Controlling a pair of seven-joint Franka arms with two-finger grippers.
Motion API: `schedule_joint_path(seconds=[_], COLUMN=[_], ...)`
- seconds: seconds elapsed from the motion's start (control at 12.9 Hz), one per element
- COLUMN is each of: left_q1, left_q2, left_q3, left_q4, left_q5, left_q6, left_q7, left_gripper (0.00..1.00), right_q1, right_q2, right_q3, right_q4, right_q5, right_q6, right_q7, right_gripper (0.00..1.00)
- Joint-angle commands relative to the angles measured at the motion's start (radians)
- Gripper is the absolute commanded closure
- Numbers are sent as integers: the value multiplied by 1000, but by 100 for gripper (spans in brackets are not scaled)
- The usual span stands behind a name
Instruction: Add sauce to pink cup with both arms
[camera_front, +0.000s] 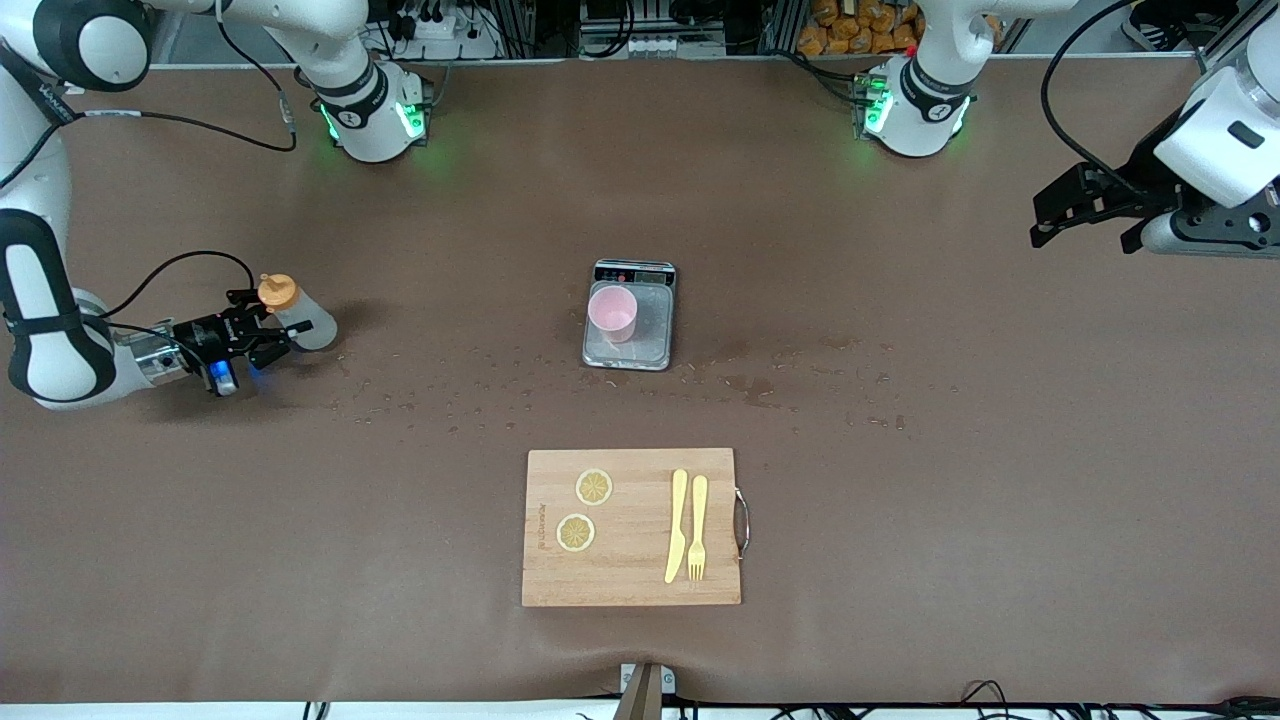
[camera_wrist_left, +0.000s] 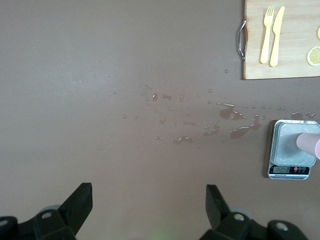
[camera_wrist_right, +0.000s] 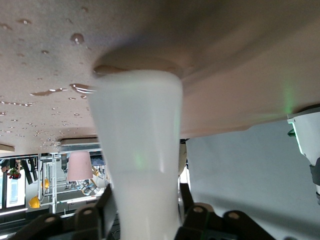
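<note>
Two grippers: right gripper (camera_front: 262, 335) pinches the sauce (camera_front: 296, 312) upright, toward the right arm's end of the table.
Left gripper (camera_front: 1085, 222): jaws spread, waiting high over the table (camera_front: 1000, 450) at its own end.
Pink cup (camera_front: 612, 312): on the scale tray (camera_front: 650, 345), midway between both, well apart from the sauce.

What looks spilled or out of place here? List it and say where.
Liquid drops and small puddles lie scattered on the table, mostly between the scale and the cutting board, so something has spilled. The pink cup stands upright on the scale. The right tool grips the sauce; the left tool waits open.
</note>
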Motion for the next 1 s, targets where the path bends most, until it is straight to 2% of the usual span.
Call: schedule_joint_path(seconds=[0.0, 0.08, 0.23, 0.46, 0.69, 0.93], left_q1=[-3, -4, -3, -3, 6, 7], left_q2=[-10, -11, -11, -13, -16, -23], left_q3=[-3, -7, -24, -39, -38, -38], left_q4=[11, 12, 12, 11, 14, 12], left_q5=[56, 80, 111, 110, 96, 93], left_q6=[-20, -18, -18, -21, -61, -64], left_q7=[5, 8, 9, 23, 127, 117], left_gripper=[0, 0, 0, 0, 0, 0], right_q1=[-8, -8, -8, -2, 25, 77], right_q2=[-2, -4, -8, -15, -19, -44], right_q3=[15, 15, 15, 21, 24, 27], right_q4=[4, 6, 67, 206, 360, 513], right_q5=[-11, -11, -17, -97, -157, -172], right_q6=[-2, -2, -13, -59, -146, -261], right_q7=[3, 3, 17, 52, 49, 46], right_gripper=[6, 2, 0, 0, 0, 0])
